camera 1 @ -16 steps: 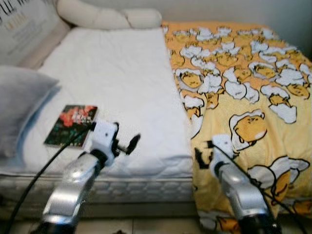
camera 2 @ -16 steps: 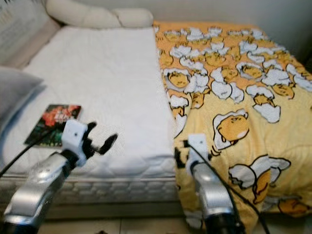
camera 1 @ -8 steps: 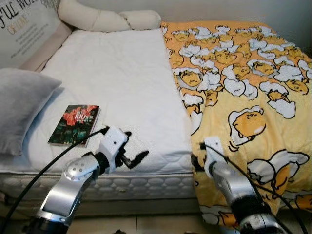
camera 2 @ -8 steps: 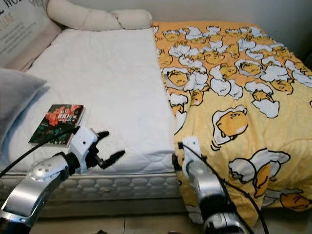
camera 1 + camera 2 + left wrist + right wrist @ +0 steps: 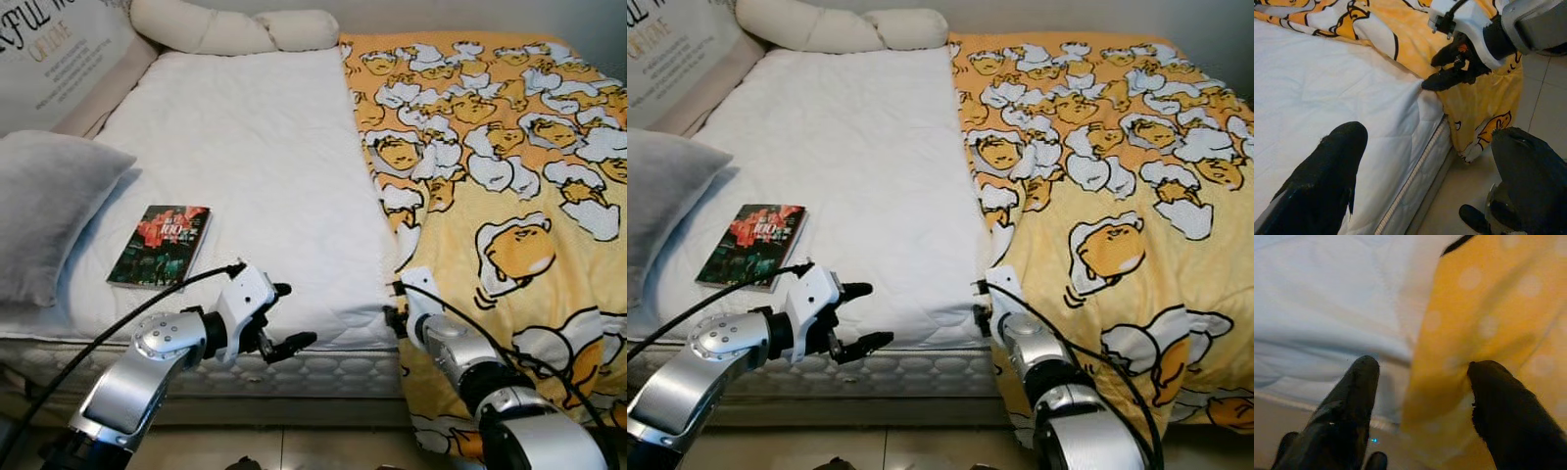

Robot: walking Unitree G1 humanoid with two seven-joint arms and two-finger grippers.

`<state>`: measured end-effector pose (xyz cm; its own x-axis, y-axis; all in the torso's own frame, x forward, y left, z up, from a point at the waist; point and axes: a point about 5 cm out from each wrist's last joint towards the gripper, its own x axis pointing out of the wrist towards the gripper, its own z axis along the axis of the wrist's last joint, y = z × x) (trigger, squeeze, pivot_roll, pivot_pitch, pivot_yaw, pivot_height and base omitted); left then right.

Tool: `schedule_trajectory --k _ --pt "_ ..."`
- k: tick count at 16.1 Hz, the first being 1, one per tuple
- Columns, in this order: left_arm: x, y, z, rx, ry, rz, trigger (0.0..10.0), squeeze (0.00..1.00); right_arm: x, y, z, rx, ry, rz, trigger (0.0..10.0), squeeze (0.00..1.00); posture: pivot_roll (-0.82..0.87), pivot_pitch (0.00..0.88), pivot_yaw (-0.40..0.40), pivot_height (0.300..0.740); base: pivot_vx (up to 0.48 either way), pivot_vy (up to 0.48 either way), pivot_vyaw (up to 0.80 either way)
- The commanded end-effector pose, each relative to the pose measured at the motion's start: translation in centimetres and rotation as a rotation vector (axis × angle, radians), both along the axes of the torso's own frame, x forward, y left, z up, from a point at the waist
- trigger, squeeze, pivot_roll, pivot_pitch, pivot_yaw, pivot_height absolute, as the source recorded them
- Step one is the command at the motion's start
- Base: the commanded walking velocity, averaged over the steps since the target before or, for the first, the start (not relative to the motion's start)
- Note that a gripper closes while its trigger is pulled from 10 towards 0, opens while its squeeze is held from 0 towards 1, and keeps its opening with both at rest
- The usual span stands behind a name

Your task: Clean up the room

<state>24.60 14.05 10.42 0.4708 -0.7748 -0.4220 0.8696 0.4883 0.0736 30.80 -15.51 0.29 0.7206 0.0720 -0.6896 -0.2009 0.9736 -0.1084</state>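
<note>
Yellow blanket [image 5: 509,196] is covering only the right half of the bed [image 5: 245,166], its edge lying folded back, so from the head views I am judging the spreading as undone. I am hovering the left gripper [image 5: 286,318] wide open and empty over the mattress's near edge, ready to help. A book [image 5: 162,245] is lying near the pillow [image 5: 49,215].

In the left wrist view the right gripper [image 5: 1447,68] is reaching the blanket's corner at the mattress edge, the place to pull from.

In the right wrist view its fingers [image 5: 1347,401] are standing apart astride the yellow hem, not yet pinching it.
</note>
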Motion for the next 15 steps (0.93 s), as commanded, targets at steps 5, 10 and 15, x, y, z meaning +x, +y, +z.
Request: schedule_trajectory --k 5,10,15 --pt "-0.91 0.0 -0.02 0.021 0.036 -0.037 10.0 0.0 0.05 -0.2 -0.16 -0.016 0.003 -0.029 0.0 0.0 0.08 0.028 0.061 0.74 0.0 0.0 0.0" --pt "-0.86 -0.27 -0.03 0.019 0.044 -0.04 10.0 0.0 -0.16 -0.3 -0.41 -0.024 0.015 -0.022 0.0 0.0 0.07 0.025 0.057 0.74 0.0 0.0 0.0" --pt "-0.83 -0.34 -0.09 0.014 0.039 -0.023 10.0 0.0 -0.05 -0.32 -0.31 -0.033 0.013 -0.012 0.0 0.0 0.06 0.013 0.045 0.74 0.0 0.0 0.0"
